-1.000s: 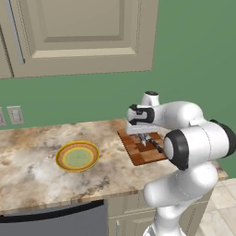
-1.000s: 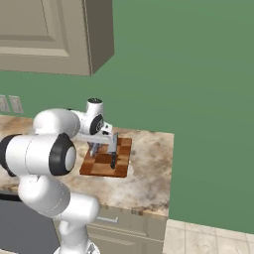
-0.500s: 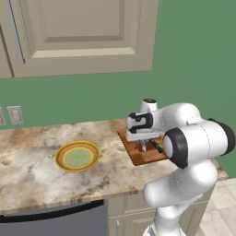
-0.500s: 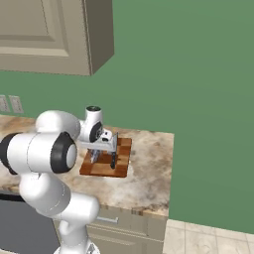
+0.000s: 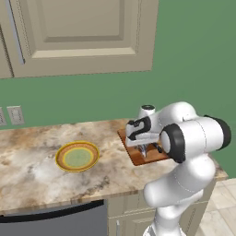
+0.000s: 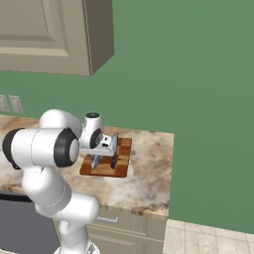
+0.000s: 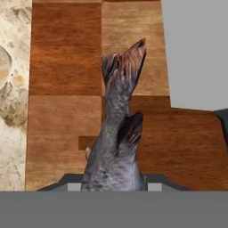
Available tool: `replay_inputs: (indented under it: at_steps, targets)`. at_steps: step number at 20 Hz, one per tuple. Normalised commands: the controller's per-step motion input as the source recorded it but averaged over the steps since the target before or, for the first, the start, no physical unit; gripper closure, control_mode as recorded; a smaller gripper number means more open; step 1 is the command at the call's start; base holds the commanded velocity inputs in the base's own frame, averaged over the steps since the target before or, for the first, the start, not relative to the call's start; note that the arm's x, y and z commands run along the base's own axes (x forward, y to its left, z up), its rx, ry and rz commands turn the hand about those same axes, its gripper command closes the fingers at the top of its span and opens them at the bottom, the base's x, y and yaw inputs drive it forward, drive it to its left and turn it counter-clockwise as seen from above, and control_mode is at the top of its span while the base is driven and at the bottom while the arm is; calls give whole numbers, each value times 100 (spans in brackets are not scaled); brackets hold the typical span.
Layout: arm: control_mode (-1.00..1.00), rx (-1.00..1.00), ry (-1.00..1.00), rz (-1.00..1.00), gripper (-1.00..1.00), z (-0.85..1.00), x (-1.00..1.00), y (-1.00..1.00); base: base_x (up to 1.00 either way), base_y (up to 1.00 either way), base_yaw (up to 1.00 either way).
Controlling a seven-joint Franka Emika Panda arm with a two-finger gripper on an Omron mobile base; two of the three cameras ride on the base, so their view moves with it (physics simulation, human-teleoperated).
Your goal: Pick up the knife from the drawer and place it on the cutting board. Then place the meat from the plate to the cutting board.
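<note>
My gripper point(image 7: 113, 180) is shut on the meat point(image 7: 116, 133), a grey-blue fish whose tail points away from the hand over the cutting board point(image 7: 62, 80). In the base views the gripper point(image 5: 144, 150) point(image 6: 96, 161) hangs low over the reddish-brown cutting board point(image 5: 133, 156) point(image 6: 123, 148). Whether the fish touches the wood I cannot tell. The knife lies on the board beside the fish, its silver-grey blade point(image 7: 196, 53) on the right and its dark shape point(image 6: 114, 159) next to the hand. The yellow-rimmed plate point(image 5: 77, 156) sits bare on the counter to the left. The drawer is in view below the counter.
The marble counter point(image 5: 32, 170) ends just right of the board point(image 6: 163, 168). Wall cabinets point(image 5: 78, 37) hang above, and outlets point(image 5: 15, 115) sit on the green wall. A dark appliance front point(image 5: 50, 223) is below the counter edge.
The hand with the fish has come down closer to the cutting board. The plate and knife have not moved.
</note>
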Motion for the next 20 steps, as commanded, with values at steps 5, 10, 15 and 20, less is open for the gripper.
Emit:
replay_inputs:
  at_steps: [5,10,15,20]
  targets:
    - [-100,-3,-2,1,100,-22,0,0,0,0,0]
    - [-100,-2,-3,0,-100,-4,0,0,0,0,0]
    - [-100,-1,-3,0,-100,10,-1,-1,0,0,0]
    - [-100,0,-1,0,-100,25,-5,-3,0,0,0]
